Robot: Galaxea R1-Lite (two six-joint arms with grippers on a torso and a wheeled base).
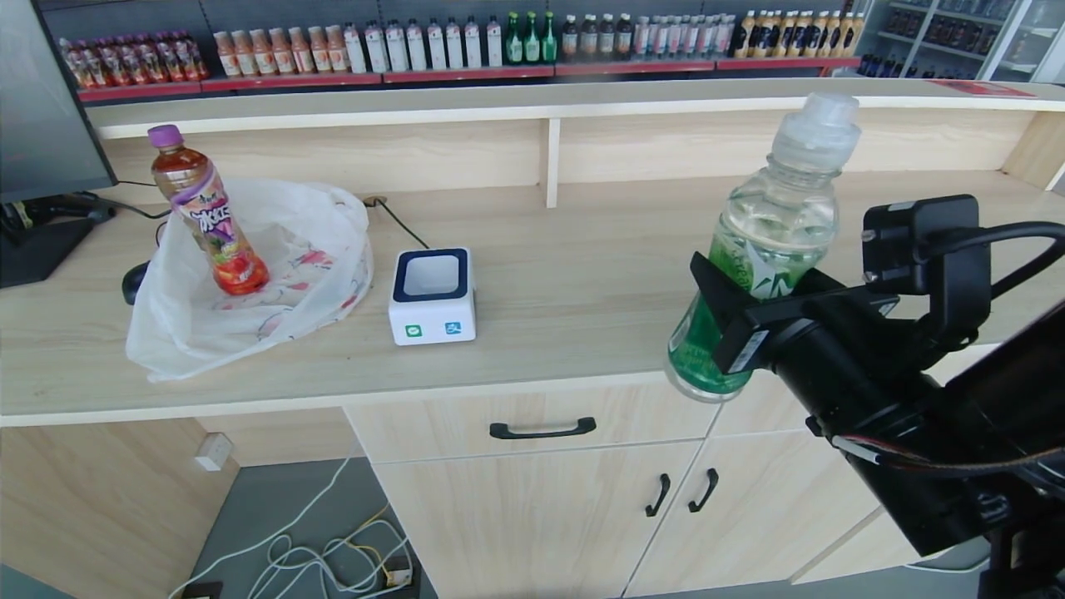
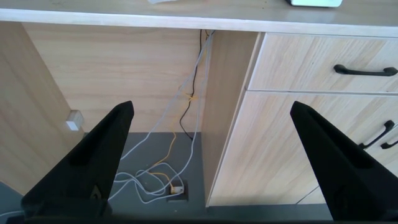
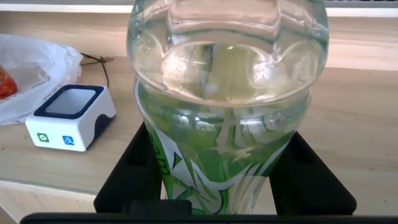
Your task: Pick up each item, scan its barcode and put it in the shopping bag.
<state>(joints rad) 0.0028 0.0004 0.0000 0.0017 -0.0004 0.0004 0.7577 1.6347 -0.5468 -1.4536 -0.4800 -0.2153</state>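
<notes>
1. The right gripper [image 1: 749, 312] is clamped around the lower half of a clear bottle [image 1: 774, 241] with a green label. Its black fingers cover part of the label, and no barcode can be made out.
2. The bottle is held in the air, roughly upright, over the front edge of the counter [image 1: 566, 274] and well to the right of the scanner [image 1: 433, 295]. In the right wrist view the bottle [image 3: 224, 124] is cut off above its shoulder, so its cap is out of frame.
3. The left gripper [image 2: 211, 168] is at about counter height with its fingers spread wide and nothing between them. It faces the cabinet front and loose cables [image 2: 155, 180] on the floor.
4. The white shopping bag [image 1: 175, 324] lies open on the counter, left of the scanner. A tea bottle [image 1: 212, 216] with a purple cap leans inside it.
5. A dark mouse [image 1: 136, 281] is half hidden behind the bag, and a monitor [image 1: 42, 108] is cut off at the left edge.
6. Between the held bottle and the bag, the only thing on the counter is the scanner.
</notes>
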